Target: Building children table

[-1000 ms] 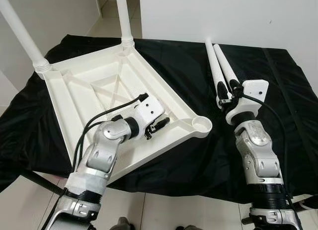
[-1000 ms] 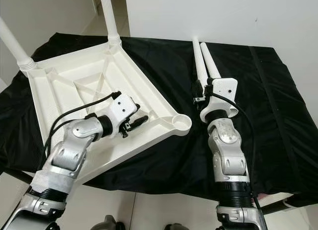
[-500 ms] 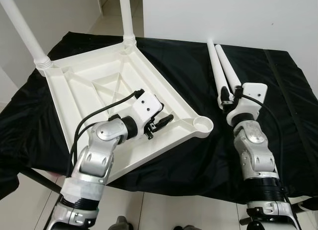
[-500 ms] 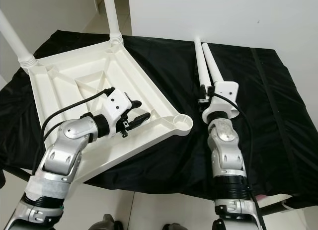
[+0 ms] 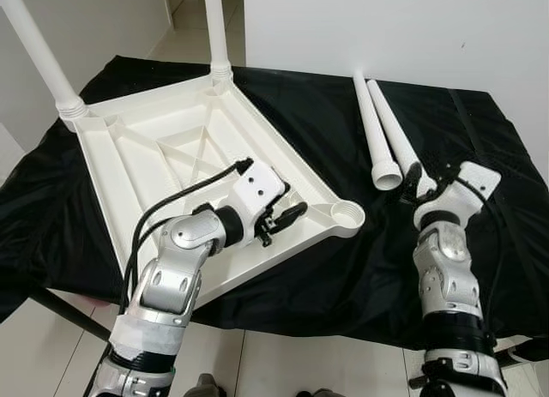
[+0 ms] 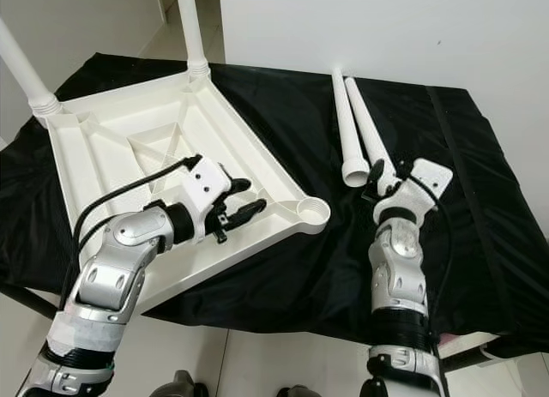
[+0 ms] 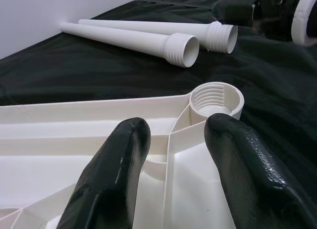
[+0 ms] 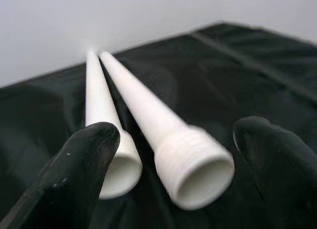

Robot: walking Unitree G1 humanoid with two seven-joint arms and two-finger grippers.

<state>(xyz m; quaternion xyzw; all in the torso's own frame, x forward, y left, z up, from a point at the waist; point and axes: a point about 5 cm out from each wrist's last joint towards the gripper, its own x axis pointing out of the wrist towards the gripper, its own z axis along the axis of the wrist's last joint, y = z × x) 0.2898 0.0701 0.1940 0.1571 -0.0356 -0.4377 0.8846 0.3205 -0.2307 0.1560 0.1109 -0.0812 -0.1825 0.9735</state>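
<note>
A white plastic tabletop (image 5: pixel 163 157) lies upside down on the black cloth. Two white legs (image 5: pixel 41 54) (image 5: pixel 214 28) stand screwed into its far corners. Its near right corner has an empty threaded socket (image 5: pixel 346 214) (image 7: pixel 217 100). My left gripper (image 5: pixel 287 218) (image 7: pixel 173 132) hovers open over the tabletop's ribs, just short of that socket. Two loose legs (image 5: pixel 369 114) (image 5: pixel 396 131) lie side by side on the cloth to the right. My right gripper (image 6: pixel 378 179) (image 8: pixel 176 135) is open at their near ends, with one leg's threaded end (image 8: pixel 194 164) between its fingers (image 8: pixel 79 169).
The black cloth (image 5: pixel 480 131) covers a table against a white wall and hangs over the near edge. Bare cloth lies to the right of the loose legs and between them and the tabletop. Tiled floor (image 5: pixel 51 354) shows below the front edge.
My right gripper has drawn back from over the loose legs to their threaded ends, and its wrist has turned. My left gripper has shifted a little toward the empty socket.
</note>
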